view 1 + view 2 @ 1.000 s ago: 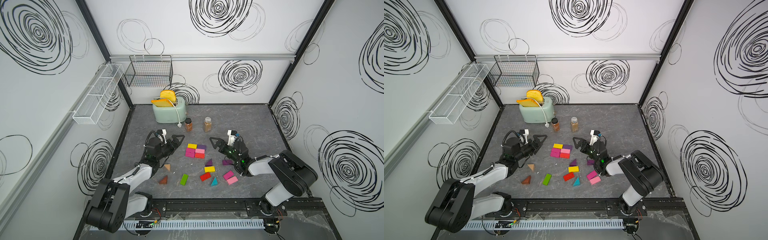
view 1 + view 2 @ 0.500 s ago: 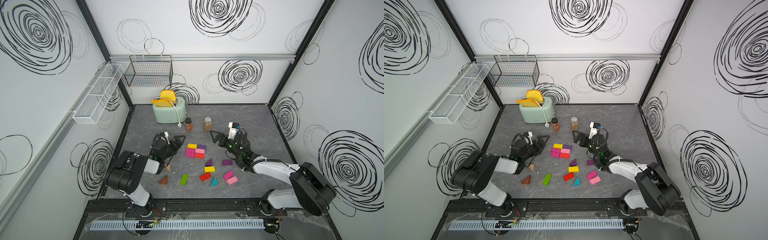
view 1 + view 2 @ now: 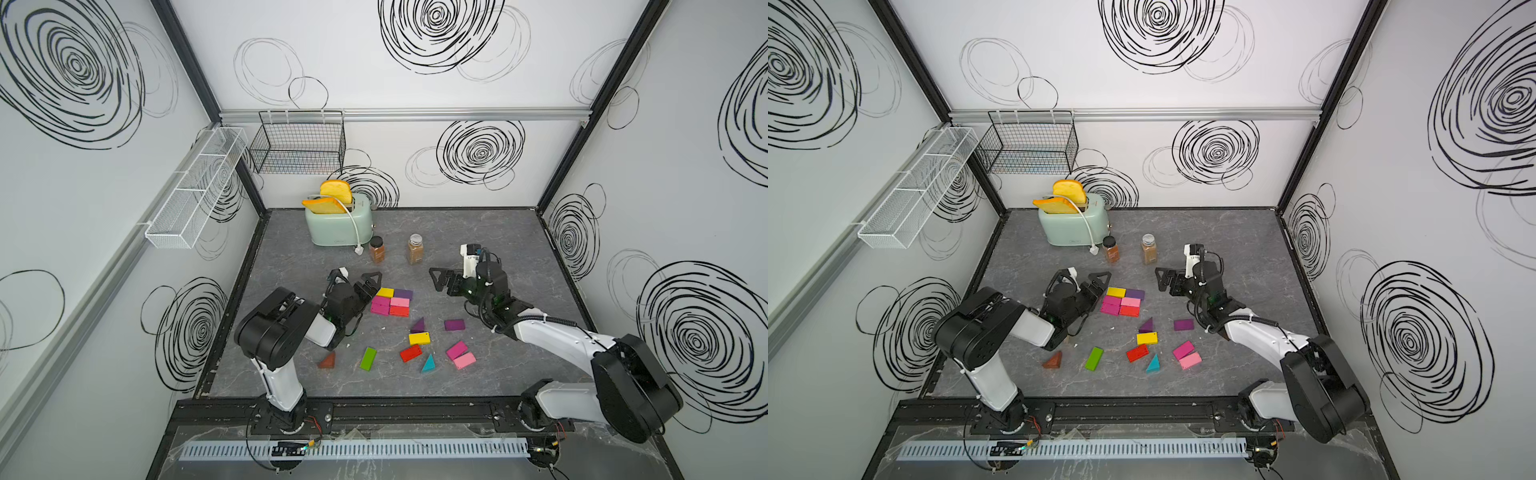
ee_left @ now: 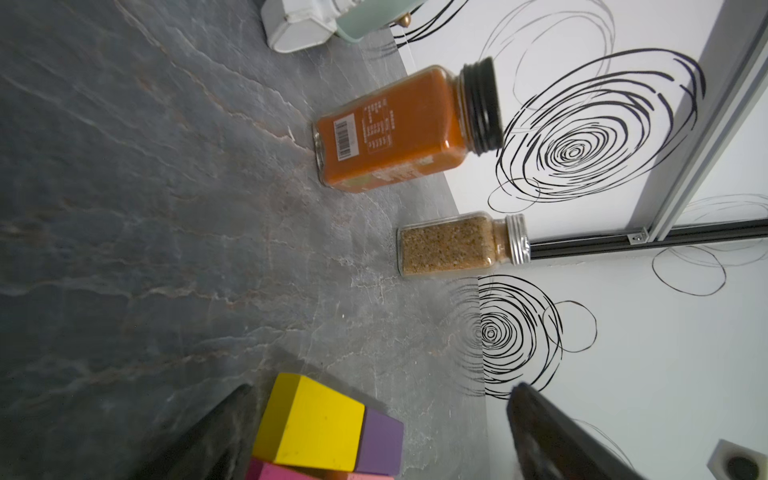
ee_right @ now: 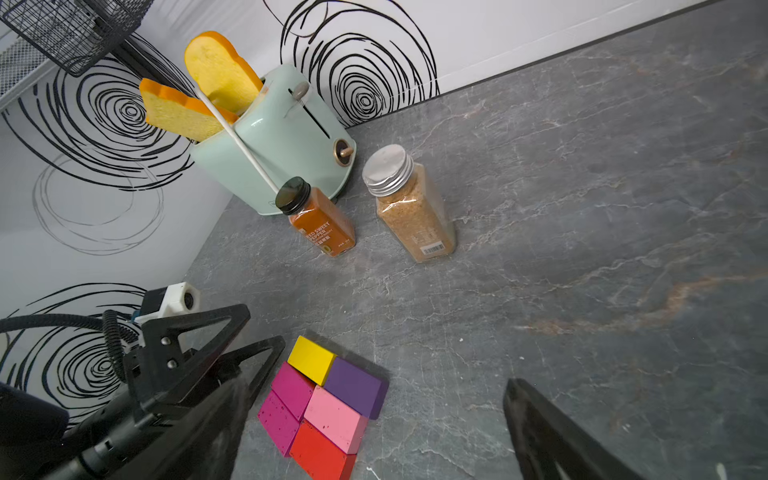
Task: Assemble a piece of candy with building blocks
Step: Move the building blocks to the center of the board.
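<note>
Fifteen building blocks [image 3: 419, 338] show mid-frame on the tabletop [image 3: 519, 249]: six bricks packed in a patch [image 3: 392, 301], with six loose bricks and three wedges below it. The tan wedge seen a second ago is out of sight, the left arm [image 3: 282, 328] now over its place. The left hand [image 3: 374, 283], wide open and empty, has moved to the patch's left edge, contact unclear; the right hand [image 3: 444, 282], likewise open and empty, has risen to its right.

Orange spice jar [image 5: 322, 224] label reads "RED SWEET PEPPER"; other print illegible.
</note>
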Controlling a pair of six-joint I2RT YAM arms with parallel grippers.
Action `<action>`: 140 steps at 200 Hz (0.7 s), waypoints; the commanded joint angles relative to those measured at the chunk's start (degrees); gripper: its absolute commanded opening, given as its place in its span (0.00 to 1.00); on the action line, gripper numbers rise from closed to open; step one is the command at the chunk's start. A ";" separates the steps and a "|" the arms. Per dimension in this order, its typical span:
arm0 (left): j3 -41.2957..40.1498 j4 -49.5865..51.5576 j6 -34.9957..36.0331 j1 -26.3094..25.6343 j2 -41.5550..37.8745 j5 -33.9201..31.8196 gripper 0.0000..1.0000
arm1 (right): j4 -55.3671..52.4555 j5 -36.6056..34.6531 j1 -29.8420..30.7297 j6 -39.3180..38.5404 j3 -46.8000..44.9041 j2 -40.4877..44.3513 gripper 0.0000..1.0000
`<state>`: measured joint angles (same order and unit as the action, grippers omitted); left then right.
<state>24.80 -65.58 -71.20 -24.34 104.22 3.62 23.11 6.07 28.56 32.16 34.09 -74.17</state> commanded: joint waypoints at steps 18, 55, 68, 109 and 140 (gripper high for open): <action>1.45 -8.50 -3.54 -0.82 4.98 -3.02 0.98 | -1.23 3.30 -2.80 -1.66 -0.33 1.66 0.99; 1.13 -9.37 -4.51 -2.20 6.38 -4.23 0.98 | -1.36 3.43 -3.19 -1.66 -0.09 2.08 0.99; 1.14 -9.65 -4.97 -2.50 6.85 -4.39 0.98 | -1.49 3.51 -3.27 -1.76 0.10 1.80 0.99; 0.02 -9.65 -6.13 -3.39 6.35 -6.44 0.98 | -1.49 3.70 -3.66 -1.58 0.02 1.93 0.99; -0.27 -8.42 -6.67 -3.95 6.08 -8.02 0.98 | -1.45 4.04 -3.83 -1.58 -0.16 1.68 0.99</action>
<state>25.61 -73.65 -76.29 -27.55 109.86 -1.98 22.46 9.32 25.23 31.22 34.09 -73.54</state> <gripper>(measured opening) 0.978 0.989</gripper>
